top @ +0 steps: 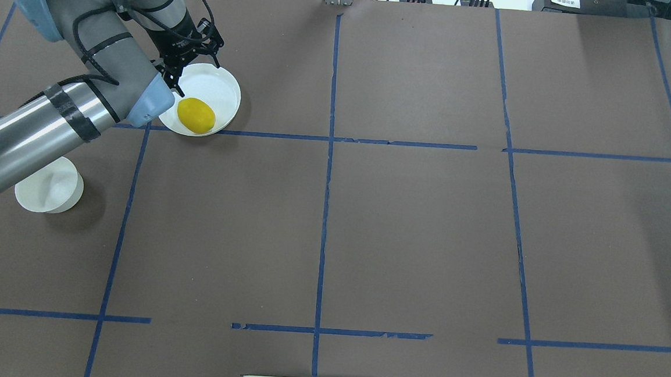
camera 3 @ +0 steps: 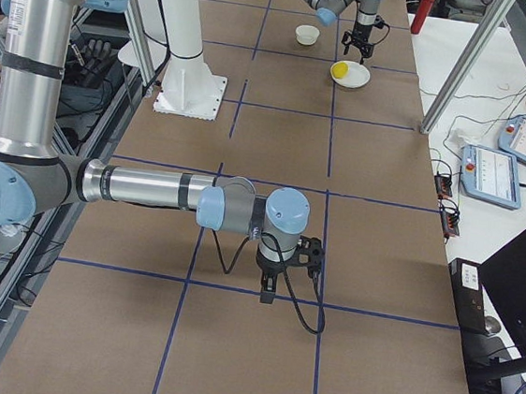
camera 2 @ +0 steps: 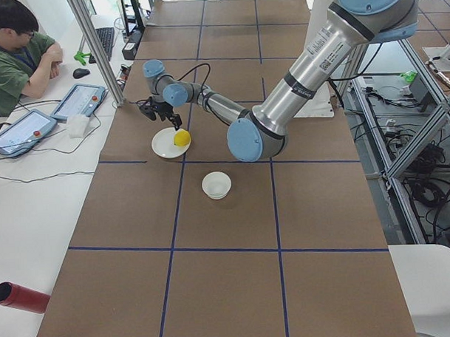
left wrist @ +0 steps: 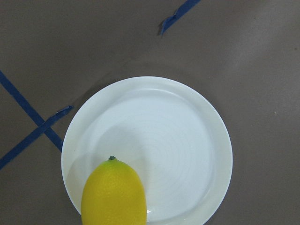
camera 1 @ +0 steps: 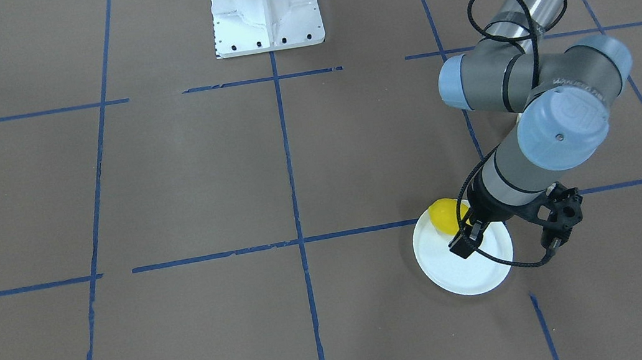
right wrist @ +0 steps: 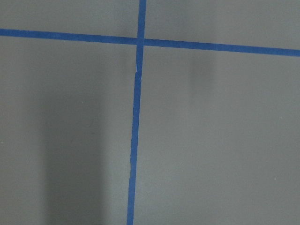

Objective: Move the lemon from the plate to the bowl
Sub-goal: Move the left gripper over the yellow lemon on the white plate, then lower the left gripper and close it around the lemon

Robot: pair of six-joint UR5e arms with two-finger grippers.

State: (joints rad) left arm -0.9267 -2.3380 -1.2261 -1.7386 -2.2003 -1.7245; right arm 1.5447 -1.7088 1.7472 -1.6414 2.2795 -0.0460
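Observation:
The yellow lemon (top: pixel 196 115) lies on the near-side rim area of the flat white plate (top: pixel 216 85) at the far left of the table. It also shows in the left wrist view (left wrist: pixel 113 194), at the bottom edge of the plate (left wrist: pixel 178 136). My left gripper (top: pixel 194 74) hangs above the plate's far part, beside the lemon and not touching it; its fingers look spread and empty. The small white bowl (top: pixel 49 185) stands nearer the robot, partly under my left arm. My right gripper (camera 3: pixel 267 292) points down at bare table far from these; it is open and empty.
The white robot base (camera 1: pixel 265 6) stands at the table's middle edge. Blue tape lines (right wrist: pixel 136 140) grid the brown table. An operator (camera 2: pixel 14 50) sits beside tablets (camera 2: pixel 78 101) off the far side. A metal frame post (camera 2: pixel 99 51) stands near the plate.

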